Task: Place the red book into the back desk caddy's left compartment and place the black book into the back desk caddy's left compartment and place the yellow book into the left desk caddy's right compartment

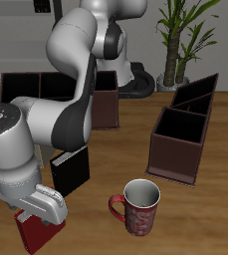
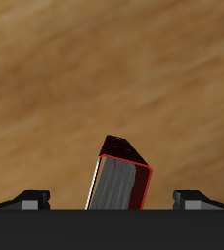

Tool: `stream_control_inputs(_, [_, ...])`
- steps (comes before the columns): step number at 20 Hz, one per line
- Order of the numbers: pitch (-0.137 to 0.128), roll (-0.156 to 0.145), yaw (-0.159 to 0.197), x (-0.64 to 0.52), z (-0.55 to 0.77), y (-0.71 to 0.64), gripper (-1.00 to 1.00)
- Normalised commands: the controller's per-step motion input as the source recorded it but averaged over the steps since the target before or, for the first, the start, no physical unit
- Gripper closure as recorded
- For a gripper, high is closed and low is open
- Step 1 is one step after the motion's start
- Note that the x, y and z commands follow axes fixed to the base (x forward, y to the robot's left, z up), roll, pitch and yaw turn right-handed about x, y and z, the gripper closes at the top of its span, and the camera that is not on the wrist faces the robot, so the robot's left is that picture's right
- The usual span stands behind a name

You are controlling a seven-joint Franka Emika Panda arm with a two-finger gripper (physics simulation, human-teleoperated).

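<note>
The red book [image 1: 30,235] stands on the table near its front edge, right under my gripper [image 1: 40,213]. In the wrist view the red book [image 2: 119,179] stands tilted between my fingertips [image 2: 31,198], and gaps show on both sides of it. The gripper [image 2: 112,199] is open and empty. The black book [image 1: 71,169] stands upright just behind the gripper. The back desk caddy [image 1: 105,105] is partly hidden behind my arm. The left desk caddy [image 1: 178,149] stands across the table. The yellow book is partly hidden behind my arm.
A red patterned mug [image 1: 138,207] stands near the front edge, beside the red book. A taller divided part stands at the back of the left desk caddy. A potted plant [image 1: 175,40] is at the back.
</note>
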Motion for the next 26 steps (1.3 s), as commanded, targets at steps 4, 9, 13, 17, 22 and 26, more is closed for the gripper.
stream_control_inputs(4, [0.015, -0.017, -0.011, -0.01, -0.12, -0.04, 1.0])
stream_control_inputs(9, [0.011, -0.005, -0.011, 0.02, -0.09, -0.03, 1.0])
stream_control_inputs(13, [-0.013, -0.012, 0.008, -0.1, 0.07, -0.01, 1.0])
stream_control_inputs(17, [-0.046, -0.005, 0.049, -0.22, 0.41, 0.01, 1.0])
stream_control_inputs(22, [-0.073, 0.035, 0.071, -0.49, 0.84, 0.12, 1.0])
stream_control_inputs(26, [-0.078, 0.067, 0.1, -0.65, 0.89, 0.13, 1.0])
